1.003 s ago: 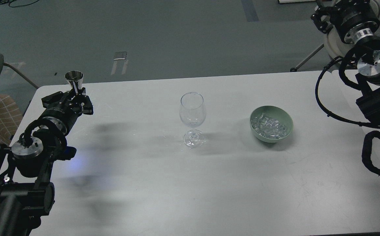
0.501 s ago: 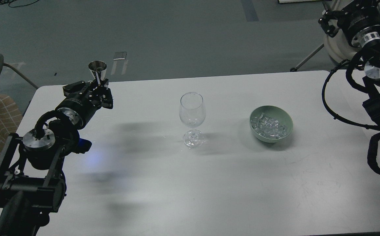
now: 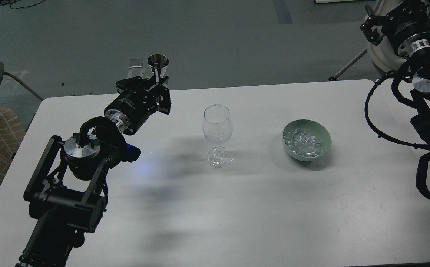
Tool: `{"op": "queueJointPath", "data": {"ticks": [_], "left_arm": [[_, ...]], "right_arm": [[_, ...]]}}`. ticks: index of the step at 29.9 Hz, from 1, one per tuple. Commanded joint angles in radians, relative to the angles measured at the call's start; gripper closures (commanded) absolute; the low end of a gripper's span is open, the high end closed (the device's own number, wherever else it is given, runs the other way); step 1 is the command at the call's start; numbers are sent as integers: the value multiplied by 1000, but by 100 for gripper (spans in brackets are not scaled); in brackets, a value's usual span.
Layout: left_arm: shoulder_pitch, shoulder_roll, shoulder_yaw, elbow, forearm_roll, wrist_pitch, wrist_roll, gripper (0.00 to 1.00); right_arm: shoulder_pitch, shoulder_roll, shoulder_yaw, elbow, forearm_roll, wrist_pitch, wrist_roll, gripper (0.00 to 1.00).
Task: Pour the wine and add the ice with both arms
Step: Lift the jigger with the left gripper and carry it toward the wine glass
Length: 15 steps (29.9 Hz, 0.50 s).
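The left gripper (image 3: 158, 97) is clamping a small metal measuring cup (image 3: 158, 63) upright, left of the wine glass (image 3: 217, 129); any wine inside is too faint to see. The ice (image 3: 306, 144) is lying heaped in the green bowl (image 3: 324, 132), right of the glass. The right gripper (image 3: 370, 26) is hanging far right, its fingers indistinguishable.

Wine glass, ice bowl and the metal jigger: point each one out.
wine glass (image 3: 218, 124), head view, on the clear bowl of the glass.
green bowl (image 3: 324, 135), head view, on its right inner wall.
metal jigger (image 3: 158, 63), head view, on the upper cone.
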Motion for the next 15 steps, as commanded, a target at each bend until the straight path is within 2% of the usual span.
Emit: {"op": "queueJointPath", "data": {"ticks": [1,15], "left_arm": [[0,-13,37,-21,1,1,0,83],[15,-14,139,-96,24,1,-1,84]], "right_arm": [[0,-3,0,0,0,1,0,0],[-2,0,0,0,0,1,0,0]]}}
